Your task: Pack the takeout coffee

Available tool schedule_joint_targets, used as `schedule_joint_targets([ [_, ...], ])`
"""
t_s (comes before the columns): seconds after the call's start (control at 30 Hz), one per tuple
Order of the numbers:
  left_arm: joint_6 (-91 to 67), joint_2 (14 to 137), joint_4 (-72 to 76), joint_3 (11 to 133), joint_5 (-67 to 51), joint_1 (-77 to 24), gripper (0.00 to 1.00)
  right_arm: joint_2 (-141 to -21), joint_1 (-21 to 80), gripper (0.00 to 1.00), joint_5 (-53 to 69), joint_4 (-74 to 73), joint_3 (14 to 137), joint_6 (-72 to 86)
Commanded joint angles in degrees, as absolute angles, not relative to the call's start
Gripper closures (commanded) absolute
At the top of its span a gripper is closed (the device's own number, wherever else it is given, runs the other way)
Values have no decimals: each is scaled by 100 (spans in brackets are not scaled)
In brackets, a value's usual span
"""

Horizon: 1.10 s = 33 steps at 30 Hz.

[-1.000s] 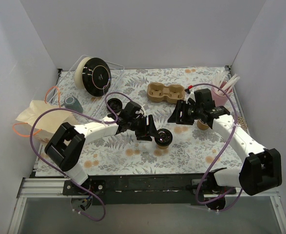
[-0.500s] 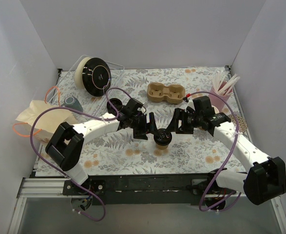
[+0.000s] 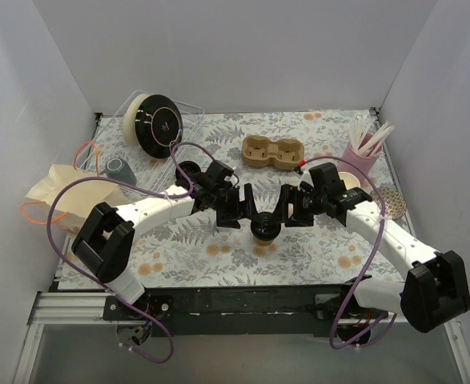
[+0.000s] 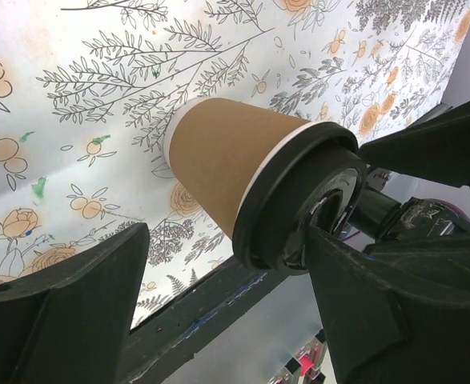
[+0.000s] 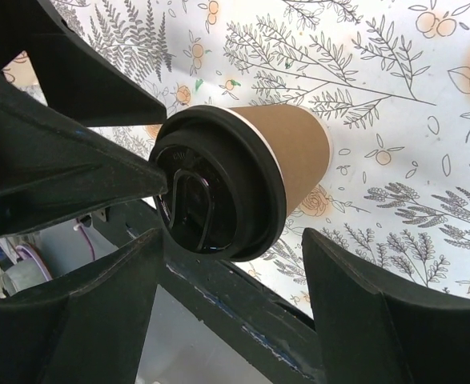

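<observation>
The takeout coffee (image 3: 264, 229), a kraft-brown cup with a black lid, stands upright on the floral tablecloth at the middle front. My left gripper (image 3: 249, 216) is open on its left side. In the left wrist view the cup (image 4: 226, 164) lies between the fingers: one finger (image 4: 395, 304) is against the lid, the other (image 4: 58, 312) is well off. My right gripper (image 3: 281, 214) is open on the cup's right side. In the right wrist view the cup (image 5: 295, 148) sits between its spread fingers (image 5: 379, 320), with gaps showing.
A cardboard cup carrier (image 3: 273, 152) lies behind the cup. A pink cup of straws (image 3: 363, 152) stands at the back right. A grey-green mug (image 3: 120, 170) and a paper bag (image 3: 62, 192) are at the left. A plate rack (image 3: 156, 122) is at the back left.
My right gripper has moved a little toward the front and now straddles the coffee cup. My left gripper and the cup have barely moved.
</observation>
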State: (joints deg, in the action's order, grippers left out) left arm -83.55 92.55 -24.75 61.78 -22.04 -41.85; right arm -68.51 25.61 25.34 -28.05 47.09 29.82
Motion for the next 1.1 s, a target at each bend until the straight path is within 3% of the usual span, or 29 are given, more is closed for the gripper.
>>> schedule_joint_targets([
  [0.0,-8323,8780,-2523,6293,-2285,-4184,21,-6952,2663,23,2452,-2514,4685,3103],
  [0.2,-8236,8605,-2601,6319,-2171,-4184,21,-6961,2760,25,2391,-2364,4536,3164],
  [0.47,-7691,8842,-2945,6443,-1977,-3990,37,-7057,2786,31,2294,-2233,4316,3059],
  [0.73,-7453,9105,-2734,6267,-2153,-3955,43,-7146,2786,44,2259,-2153,4113,2892],
  [1.07,-7427,9158,-2311,5634,-2188,-3955,47,-7435,2786,50,2276,-2180,4008,2760],
])
